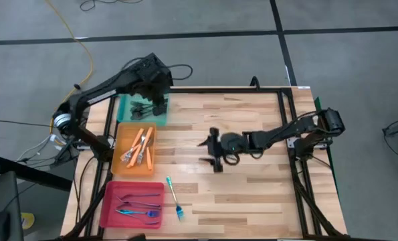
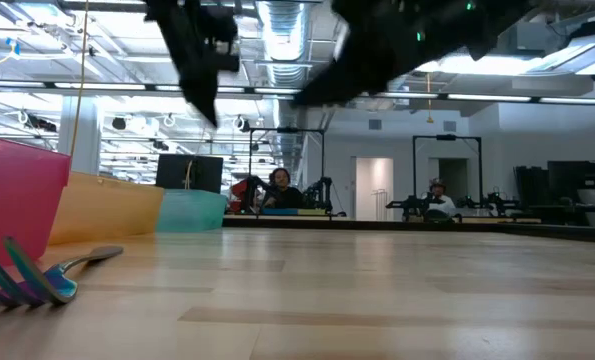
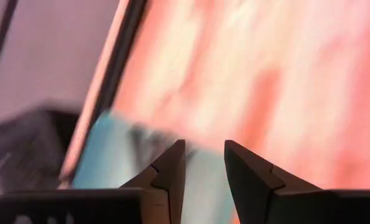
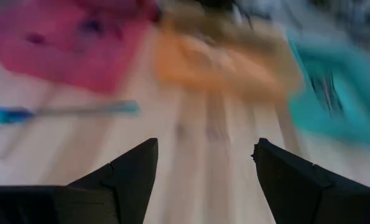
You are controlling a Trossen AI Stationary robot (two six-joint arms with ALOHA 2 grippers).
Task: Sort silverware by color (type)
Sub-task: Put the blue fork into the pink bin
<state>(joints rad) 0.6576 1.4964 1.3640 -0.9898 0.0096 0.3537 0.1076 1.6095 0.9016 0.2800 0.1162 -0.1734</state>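
Nearest, at the front of the bench [image 1: 252, 194]: one blue-handled fork [image 1: 174, 199] lying loose on the wood just beside the pink tray [image 1: 110, 209]; in the low view its tines [image 2: 22, 278] rest on the bench in front of the pink wall.

Pink tray, front left: holds several forks [image 1: 140, 204], blue-handled and dark, lying roughly crosswise.

Orange tray [image 1: 120, 167], next back, just behind the pink one: holds a loose pile of orange-handled forks [image 1: 140, 148].

Right tool [image 1: 212, 150], mid-bench, well apart from all three trays: hovers above bare wood, fingers [image 4: 125, 174] spread wide, nothing between them. Its wrist view looks across the bench toward the loose blue fork [image 4: 60, 111] and the trays.

Teal tray [image 1: 128, 115], farthest back on the left, adjoining the orange one: dark forks [image 1: 144, 107] lie inside.

Left tool [image 1: 155, 94], above the teal tray's rear part: fingers [image 3: 172, 171] parted by a narrow gap, holding nothing; teal plastic shows past them.

Beyond the bench, low view: a large room with two people [image 2: 277, 185] seated at far desks.
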